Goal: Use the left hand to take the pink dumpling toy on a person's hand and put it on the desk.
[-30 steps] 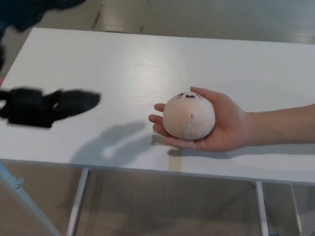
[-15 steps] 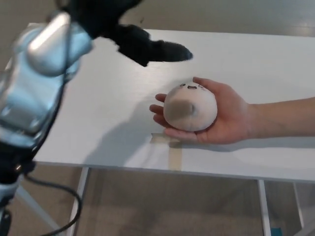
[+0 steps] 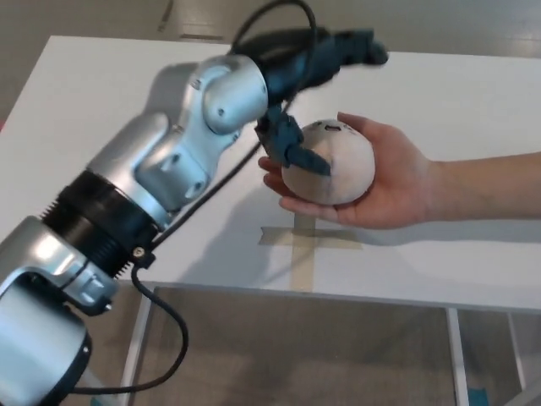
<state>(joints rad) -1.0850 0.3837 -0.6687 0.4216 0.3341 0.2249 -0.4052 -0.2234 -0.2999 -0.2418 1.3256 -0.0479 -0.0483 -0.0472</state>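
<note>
The pink dumpling toy (image 3: pixel 334 165), round with a small face near its top, rests in a person's upturned palm (image 3: pixel 397 182) that reaches in from the right above the white desk (image 3: pixel 127 110). My left hand (image 3: pixel 317 80) hovers over the toy's upper left side. Its fingers (image 3: pixel 359 49) stretch out above the toy and its thumb (image 3: pixel 300 152) hovers over the toy's left flank. The hand is open and has not closed around the toy. My silver left forearm (image 3: pixel 177 161) crosses the picture from the lower left.
A cross of beige tape (image 3: pixel 306 241) is stuck on the desk just below the person's hand. The desk's front edge runs along the lower part of the picture, with metal legs (image 3: pixel 133 355) and floor beneath.
My left arm has swung in from the left and reached to the toy; the thumb now hovers over it. The camera has tilted, shifting the whole picture a little.
</note>
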